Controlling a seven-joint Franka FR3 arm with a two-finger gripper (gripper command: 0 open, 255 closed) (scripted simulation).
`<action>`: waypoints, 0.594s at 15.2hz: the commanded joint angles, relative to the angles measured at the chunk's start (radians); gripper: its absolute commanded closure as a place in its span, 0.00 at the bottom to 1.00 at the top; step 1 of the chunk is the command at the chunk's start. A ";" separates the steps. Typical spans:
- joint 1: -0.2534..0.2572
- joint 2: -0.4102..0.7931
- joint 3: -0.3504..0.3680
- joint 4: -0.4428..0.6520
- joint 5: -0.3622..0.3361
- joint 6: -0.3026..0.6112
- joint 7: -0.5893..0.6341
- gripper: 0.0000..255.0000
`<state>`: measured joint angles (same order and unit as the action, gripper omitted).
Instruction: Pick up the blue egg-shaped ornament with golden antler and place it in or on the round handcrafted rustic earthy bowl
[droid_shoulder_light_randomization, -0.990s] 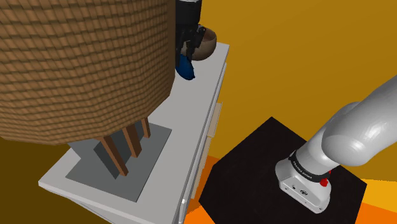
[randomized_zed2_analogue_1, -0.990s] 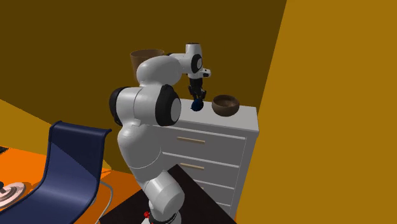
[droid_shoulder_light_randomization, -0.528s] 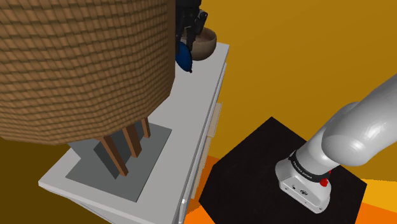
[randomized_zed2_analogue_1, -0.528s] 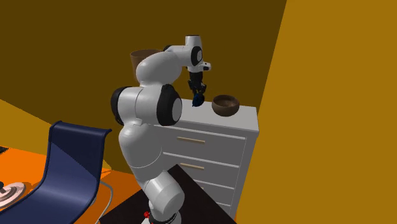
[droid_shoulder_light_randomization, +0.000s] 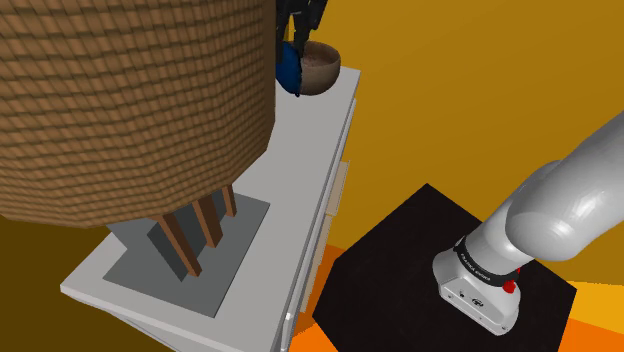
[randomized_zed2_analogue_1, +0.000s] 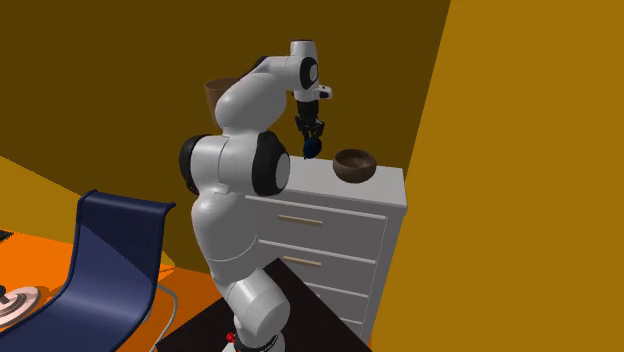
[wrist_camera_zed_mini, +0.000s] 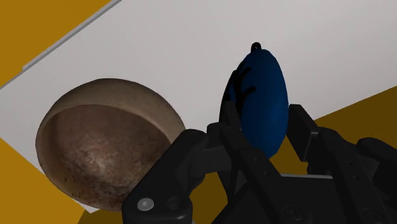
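Wrist view shows the blue egg (wrist_camera_zed_mini: 259, 95) clasped in the hand (wrist_camera_zed_mini: 266, 130)

Three cameras on one white dresser (droid_shoulder_light_randomization: 300, 150) top.
The shoulder view sits near, beside the black stand (droid_shoulder_light_randomization: 420, 250), looking down along the top. The second exterior view stands farther off, facing the drawer fronts (randomized_zed2_analogue_1: 320, 225) and arm (randomized_zed2_analogue_1: 240, 170). The wrist view looks down from very close. All share the brown bowl (droid_shoulder_light_randomization: 322, 70).

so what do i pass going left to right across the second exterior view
chair → arm's shoulder → ornament → bowl
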<state>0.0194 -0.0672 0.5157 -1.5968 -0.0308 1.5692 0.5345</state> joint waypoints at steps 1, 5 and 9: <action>0.000 0.010 0.001 0.039 -0.005 -0.030 0.001 1.00; 0.004 0.036 0.007 0.122 -0.018 -0.091 0.007 1.00; 0.011 0.069 0.015 0.214 -0.035 -0.156 0.016 1.00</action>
<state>0.0261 -0.0138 0.5261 -1.4152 -0.0581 1.4333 0.5438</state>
